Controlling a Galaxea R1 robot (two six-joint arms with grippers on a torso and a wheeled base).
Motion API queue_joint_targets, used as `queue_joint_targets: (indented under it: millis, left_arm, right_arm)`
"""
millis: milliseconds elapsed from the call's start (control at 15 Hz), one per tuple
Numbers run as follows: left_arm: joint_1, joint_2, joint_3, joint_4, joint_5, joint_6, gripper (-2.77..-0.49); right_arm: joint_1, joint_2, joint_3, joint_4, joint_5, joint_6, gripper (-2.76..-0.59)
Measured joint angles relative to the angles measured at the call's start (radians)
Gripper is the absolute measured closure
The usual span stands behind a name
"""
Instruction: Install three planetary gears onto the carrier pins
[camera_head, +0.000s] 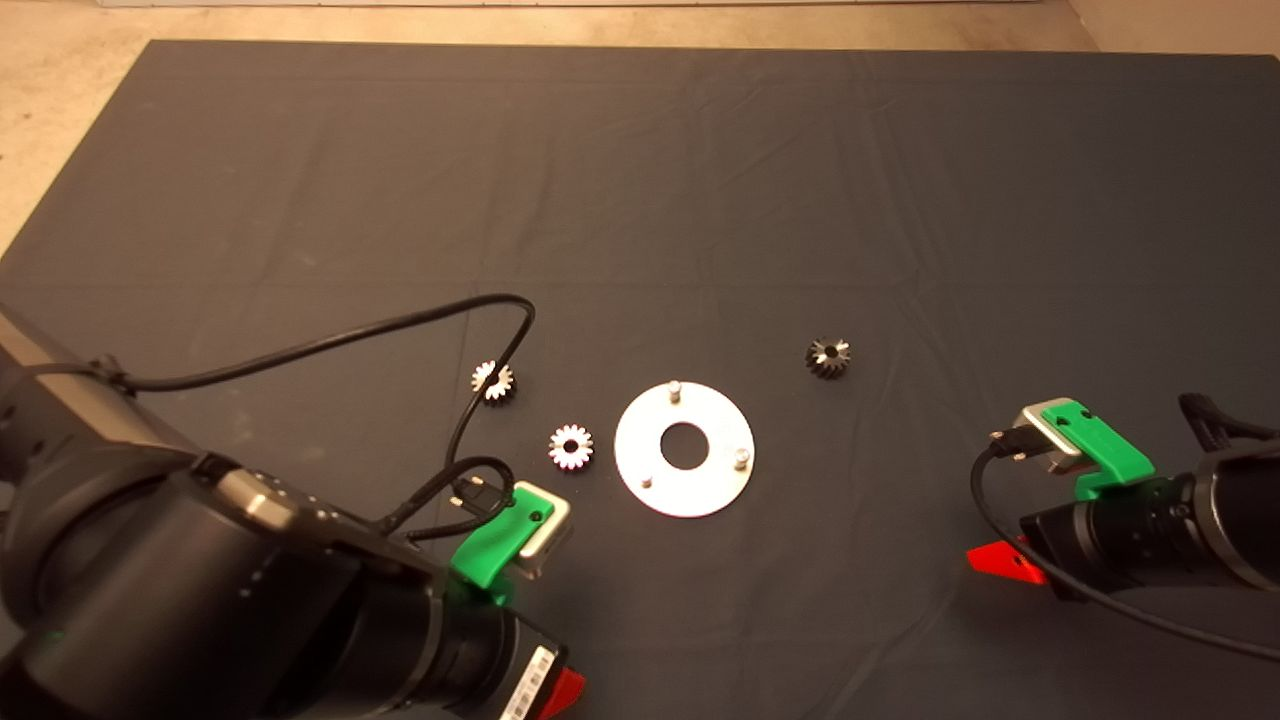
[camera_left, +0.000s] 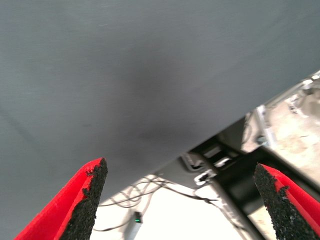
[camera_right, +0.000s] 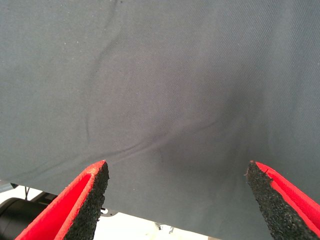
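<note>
Above mat (camera_right: 160, 75), fingers (camera_right: 85, 205) apparently wide, empty

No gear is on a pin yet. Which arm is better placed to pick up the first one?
Probably the left. The left gripper, open, sits low on the left, and two planetary gears lie close by, beside the round plate. The right gripper, also open, has one gear on its side, farther off.

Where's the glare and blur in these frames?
Head view: glare on the plate and the two left gears; right gear dark. Left wrist view: floor clutter past the mat blurred, a soft shadow on the cloth. Right wrist view: even light, creases visible.
</note>
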Motion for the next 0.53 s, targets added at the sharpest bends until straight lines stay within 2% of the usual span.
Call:
queue_joint_targets:
  millis: [200,333,533]
  left_arm:
    - [0.000,-0.078,-0.006,-0.004,0.000,0.104,-2.07]
    - [0.000,-0.117,-0.032,-0.008,0.000,0.190,-2.07]
    - [0.000,-0.142,-0.136,-0.010,0.000,0.323,-2.07]
  right_arm:
    - [0.000,-0.001,0.000,0.000,0.000,-0.003,-2.05]
    - [0.000,0.000,0.000,0.000,0.000,-0.003,-2.05]
    - [0.000,0.002,0.000,0.000,0.002,-0.003,-2.05]
